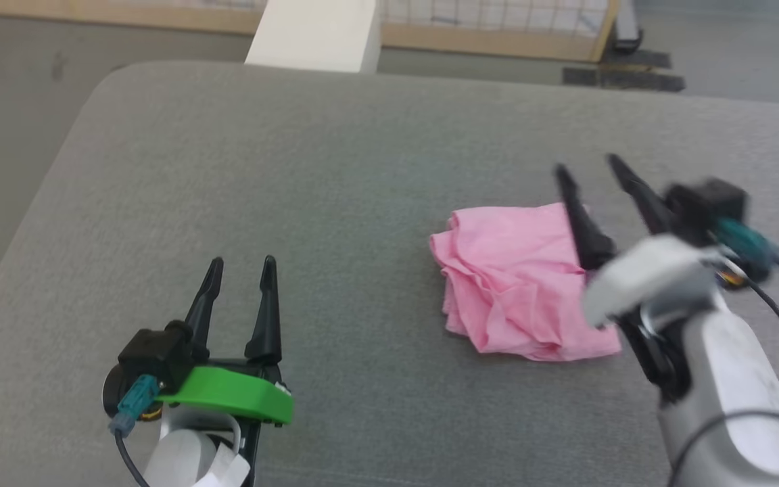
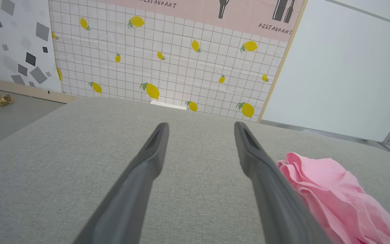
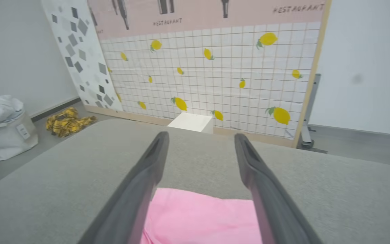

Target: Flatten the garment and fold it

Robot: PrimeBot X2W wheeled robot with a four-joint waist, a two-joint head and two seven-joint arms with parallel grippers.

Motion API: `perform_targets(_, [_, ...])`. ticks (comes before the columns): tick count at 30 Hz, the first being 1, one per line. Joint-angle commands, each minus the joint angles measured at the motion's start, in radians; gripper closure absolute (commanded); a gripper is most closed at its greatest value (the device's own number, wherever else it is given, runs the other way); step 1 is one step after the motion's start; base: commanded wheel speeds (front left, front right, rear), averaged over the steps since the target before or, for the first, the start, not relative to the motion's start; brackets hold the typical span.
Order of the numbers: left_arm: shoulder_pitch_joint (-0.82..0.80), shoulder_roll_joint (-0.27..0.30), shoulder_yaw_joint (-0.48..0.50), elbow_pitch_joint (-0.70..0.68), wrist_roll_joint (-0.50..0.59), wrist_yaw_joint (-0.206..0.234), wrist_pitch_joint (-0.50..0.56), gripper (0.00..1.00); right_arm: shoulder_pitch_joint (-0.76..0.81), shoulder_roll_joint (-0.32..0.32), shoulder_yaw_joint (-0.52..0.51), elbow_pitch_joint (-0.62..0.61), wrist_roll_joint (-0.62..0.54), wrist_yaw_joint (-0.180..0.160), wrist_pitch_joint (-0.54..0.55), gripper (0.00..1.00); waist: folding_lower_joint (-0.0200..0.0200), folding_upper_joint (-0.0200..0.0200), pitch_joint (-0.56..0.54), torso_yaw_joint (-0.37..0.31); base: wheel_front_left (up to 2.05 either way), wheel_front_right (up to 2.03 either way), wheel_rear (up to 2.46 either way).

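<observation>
The pink garment lies as a folded, wrinkled bundle on the grey cushioned surface, right of centre. My right gripper hovers open over the bundle's right edge, nothing between its fingers. In the right wrist view the garment shows below and between the spread right gripper. At the lower left my left gripper rests open and empty, well clear of the cloth. In the left wrist view the garment lies to the right of the left gripper.
A white block stands beyond the far edge of the surface. Behind it leans a lemon-patterned grid panel. On the floor at the left lie a yellow checked cloth and a white bag.
</observation>
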Motion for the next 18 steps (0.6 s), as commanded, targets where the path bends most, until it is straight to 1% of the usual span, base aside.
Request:
perform_targets(1, [0.02,-0.002,0.006,0.003,-0.004,0.004,-0.004,0.0,0.049,-0.001,-0.024,-0.031,-0.008,-0.001,-0.035,0.0,0.0,0.0,-0.052,-0.054,0.0,0.0,0.0])
perform_targets(5, [0.041,-0.002,0.015,0.006,-0.003,0.007,-0.004,0.0,0.157,-0.001,-0.092,-0.114,-0.03,-0.001,-0.117,0.0,0.0,0.0,-0.076,-0.083,0.0,0.0,0.0])
perform_targets(8, [0.053,-0.002,0.014,0.01,-0.002,0.006,-0.004,0.0,0.234,-0.001,-0.129,-0.149,-0.064,-0.001,-0.172,0.0,0.0,0.0,-0.092,-0.095,0.0,0.0,0.0])
perform_targets(13, [0.063,-0.002,0.008,0.019,0.002,0.007,-0.004,0.0,0.339,-0.001,-0.153,-0.157,-0.102,-0.001,-0.229,0.0,0.0,0.0,-0.11,-0.101,0.0,0.0,0.0])
perform_targets(18, [0.075,-0.002,0.003,0.034,0.013,0.005,-0.004,0.0,0.414,-0.001,-0.165,-0.145,-0.108,-0.001,-0.276,0.0,0.0,0.0,-0.124,-0.105,0.0,0.0,0.0])
